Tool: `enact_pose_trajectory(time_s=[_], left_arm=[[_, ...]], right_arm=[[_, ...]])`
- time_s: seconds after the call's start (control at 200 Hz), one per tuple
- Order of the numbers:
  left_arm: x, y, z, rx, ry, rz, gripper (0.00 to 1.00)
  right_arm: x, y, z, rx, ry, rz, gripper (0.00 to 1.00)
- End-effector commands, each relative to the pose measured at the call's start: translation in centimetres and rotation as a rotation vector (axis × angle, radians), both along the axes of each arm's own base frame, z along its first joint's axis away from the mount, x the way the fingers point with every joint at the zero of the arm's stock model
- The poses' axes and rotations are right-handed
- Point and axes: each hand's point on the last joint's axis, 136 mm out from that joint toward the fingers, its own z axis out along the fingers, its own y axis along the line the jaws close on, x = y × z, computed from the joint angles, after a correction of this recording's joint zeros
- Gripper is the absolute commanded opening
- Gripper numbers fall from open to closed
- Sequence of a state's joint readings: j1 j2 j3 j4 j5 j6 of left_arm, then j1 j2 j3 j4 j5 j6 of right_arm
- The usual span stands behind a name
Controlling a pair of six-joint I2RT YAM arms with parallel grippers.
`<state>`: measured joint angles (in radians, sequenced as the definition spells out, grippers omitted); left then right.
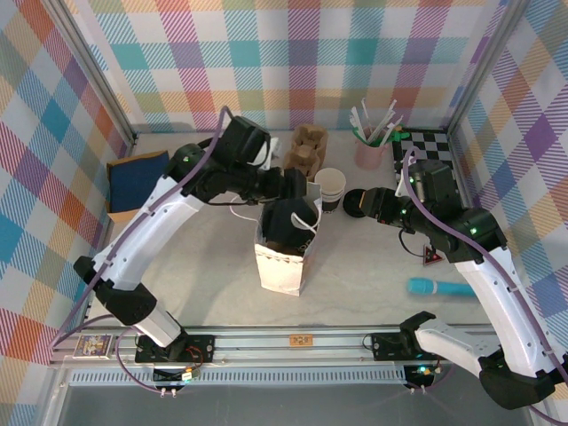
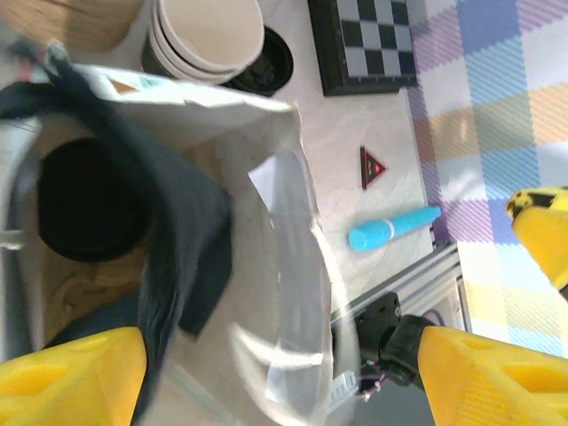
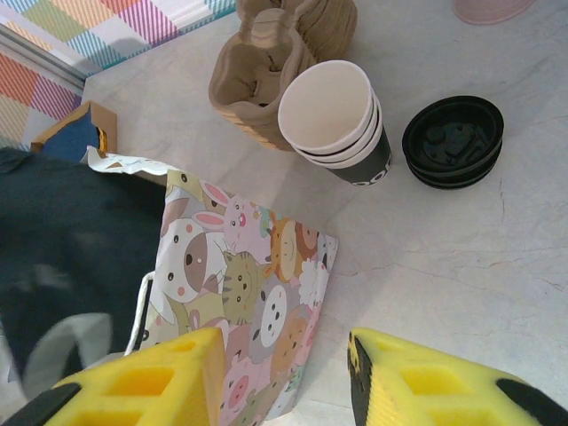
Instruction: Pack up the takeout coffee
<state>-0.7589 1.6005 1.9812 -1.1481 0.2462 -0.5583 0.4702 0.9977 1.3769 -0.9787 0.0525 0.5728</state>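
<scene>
Takeout coffee [image 2: 87,200] — round black lid showing — sits inside the bag [image 2: 200,111].

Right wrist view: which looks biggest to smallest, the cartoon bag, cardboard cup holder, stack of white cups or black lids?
1. cartoon bag
2. cardboard cup holder, partly cut off
3. stack of white cups
4. black lids, nearly matching the cups

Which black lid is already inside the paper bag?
The lid deep inside the paper bag, in the left wrist view; the other lids lie stacked on the table beside the lidless cups.
</scene>
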Motion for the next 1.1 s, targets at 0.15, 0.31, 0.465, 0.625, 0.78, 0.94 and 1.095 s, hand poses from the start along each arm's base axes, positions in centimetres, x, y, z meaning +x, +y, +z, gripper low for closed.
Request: enact_pose_trajectory(time_s=[0.15,0.31,0.465,0.625,0.78,0.94,1.095], left_arm=[[0.1,1.1,2.3,0.044,-0.090,-0.008,0.79],[1.9,4.0,5.3,0.046,-0.226,0.109,0.81],[3.2,8.9,6.8,0.092,-0.382,0.304,0.91],[3.8,13.4,7.1,0.172,-0.512,0.450,0.96],[4.2,17.8,3.2,0.321,-0.615,0.609,1.00],[3.4,21.4,-1.2,0.469,-0.637,0.711,1.00],[3.1,23.2,-4.6,0.638,-0.620,0.715,1.00]], right_arm=[[0.5,0.1,1.0,0.028,-0.034,-0.009,0.42],[0.3,-0.4,0.7,0.003,-0.031,-0.018,0.49],[0.3,-1.9,0.7,-0.065,-0.053,-0.063,0.81],[0.5,-3.6,0.0,-0.176,-0.072,-0.094,0.94],[0.9,-6.3,-1.8,-0.319,-0.084,-0.180,0.99],[0.5,-8.8,-4.9,-0.427,-0.150,-0.244,0.99],[0.2,-10.6,-8.2,-0.497,-0.202,-0.303,0.99]])
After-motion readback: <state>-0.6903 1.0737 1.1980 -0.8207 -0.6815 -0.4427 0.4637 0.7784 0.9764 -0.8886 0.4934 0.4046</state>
